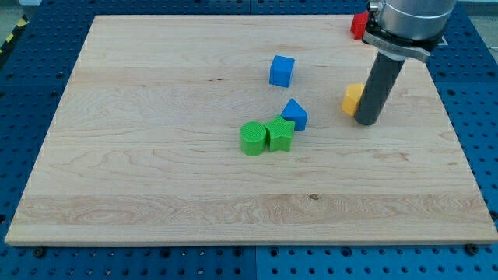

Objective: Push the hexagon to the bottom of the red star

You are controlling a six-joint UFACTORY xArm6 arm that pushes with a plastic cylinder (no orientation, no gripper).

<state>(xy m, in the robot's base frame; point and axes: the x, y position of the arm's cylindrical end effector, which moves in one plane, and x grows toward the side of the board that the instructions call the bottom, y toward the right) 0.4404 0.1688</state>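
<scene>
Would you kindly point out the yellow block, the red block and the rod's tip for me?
yellow block (352, 99), camera view, on its visible left face beside the rod.
red block (358, 24), camera view, on the part showing left of the arm.
my tip (367, 121), camera view, on the rod's very lower end.

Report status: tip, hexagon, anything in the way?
My tip touching yellow hexagon, on its right. Red block at the view's top, partly hidden by arm. No block between them.
</scene>
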